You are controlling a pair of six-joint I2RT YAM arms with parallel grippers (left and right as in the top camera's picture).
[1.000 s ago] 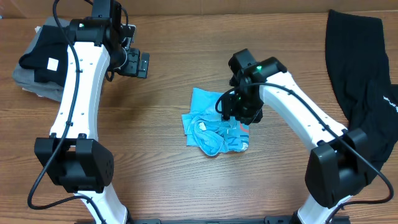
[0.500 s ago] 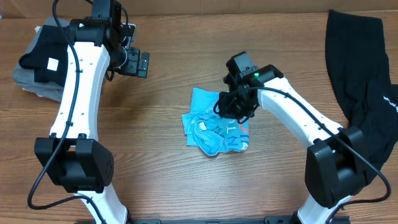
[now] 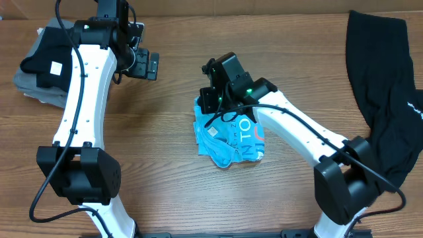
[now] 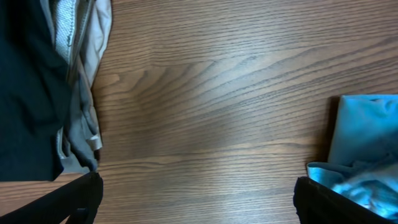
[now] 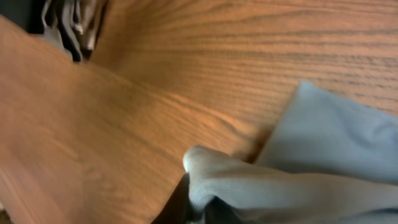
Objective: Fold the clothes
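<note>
The light blue T-shirt lies bunched mid-table, with white and red lettering showing on its upper layer. My right gripper is at the shirt's far left corner. In the right wrist view it is shut on a rolled fold of the pale cloth, lifted well off the wood. My left gripper hovers open above bare table to the far left. Its dark fingertips stand wide apart with nothing between them. The shirt's edge shows at the right of the left wrist view.
A black garment with small white lettering drapes over the table's right edge. A pile of grey and black clothes sits at the far left corner, and its edge also shows in the left wrist view.
My right gripper closed on the shirt near its right side and moved left and away, dragging a layer across so the lettering now shows. The left arm stayed still.
</note>
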